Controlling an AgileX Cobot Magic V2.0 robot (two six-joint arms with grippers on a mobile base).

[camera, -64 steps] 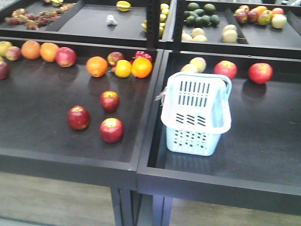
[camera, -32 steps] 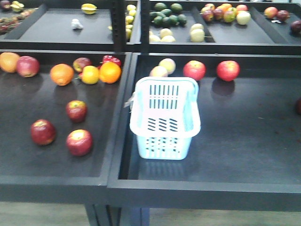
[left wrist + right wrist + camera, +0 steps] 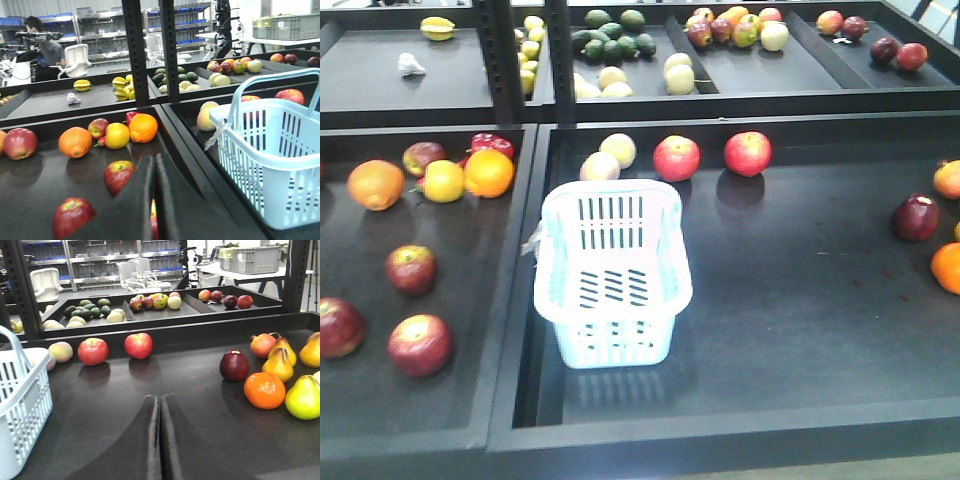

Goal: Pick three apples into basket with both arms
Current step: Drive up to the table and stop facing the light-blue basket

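Three red apples lie in the front of the left tray: one (image 3: pixel 411 268) nearest the basket, one (image 3: pixel 420 344) in front of it, one (image 3: pixel 338 326) at the left edge. The pale blue basket (image 3: pixel 610 270) stands empty in the right tray, against the divider. Neither gripper shows in the front view. In the left wrist view my left gripper (image 3: pixel 154 159) is shut and empty, low over the left tray, with two apples (image 3: pixel 119 175) (image 3: pixel 72 215) just left of it and the basket (image 3: pixel 280 155) to its right. My right gripper (image 3: pixel 160 399) is shut and empty over bare tray, the basket (image 3: pixel 20 400) at its left.
Oranges (image 3: pixel 488 172) (image 3: pixel 376 184), a lemon (image 3: pixel 443 181) and a red pepper (image 3: pixel 492 144) sit at the back of the left tray. Two red apples (image 3: pixel 676 157) (image 3: pixel 748 153) lie behind the basket. A dark apple (image 3: pixel 234 365), an orange (image 3: pixel 264 390) and pears (image 3: pixel 304 397) crowd the right side. Raised tray rims divide the shelf.
The whole scene has slid left in the front view: the basket went from right of centre to left of centre, and fruit at the right tray's edge came into view.
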